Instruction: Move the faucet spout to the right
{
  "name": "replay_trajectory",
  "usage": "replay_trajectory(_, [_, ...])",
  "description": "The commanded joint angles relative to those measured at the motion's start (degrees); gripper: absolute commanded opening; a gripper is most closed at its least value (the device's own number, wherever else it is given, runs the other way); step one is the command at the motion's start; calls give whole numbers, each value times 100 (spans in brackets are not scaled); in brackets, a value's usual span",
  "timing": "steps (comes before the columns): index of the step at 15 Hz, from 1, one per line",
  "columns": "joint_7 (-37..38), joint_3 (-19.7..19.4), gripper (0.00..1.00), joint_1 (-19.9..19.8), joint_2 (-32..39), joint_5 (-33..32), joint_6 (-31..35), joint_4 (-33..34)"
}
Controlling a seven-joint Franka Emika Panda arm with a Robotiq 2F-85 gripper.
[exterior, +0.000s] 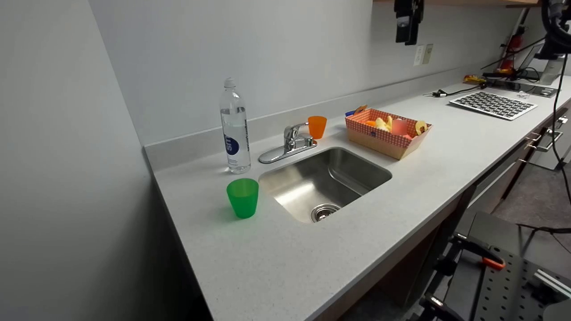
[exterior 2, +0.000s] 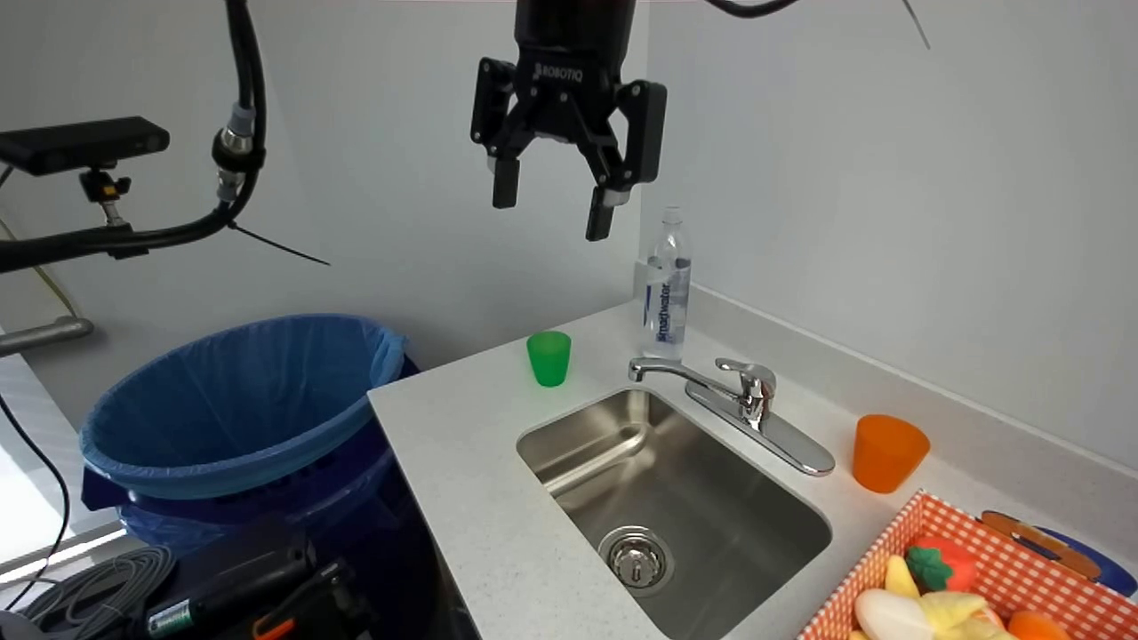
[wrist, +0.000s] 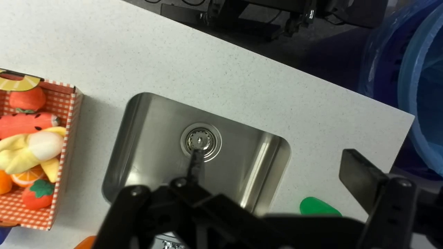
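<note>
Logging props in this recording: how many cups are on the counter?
2: the green cup beside the sink, and the orange cup between the faucet and the checkered basket.

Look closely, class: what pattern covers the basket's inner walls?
Red and white checks; the basket shows them best in an exterior view.

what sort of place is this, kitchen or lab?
Likely a kitchenette corner, perhaps inside a lab: the steel basin and chrome faucet suggest a kitchen, while the robot's end effector hanging above suggests lab use.
</note>
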Motion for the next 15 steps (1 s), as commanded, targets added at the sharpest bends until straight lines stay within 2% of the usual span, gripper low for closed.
replay_trajectory(1, [-63,109,100,-67,273,74,245,33])
replay_trajectory(15, [-43,654,100,-29,1933,125,1973,264])
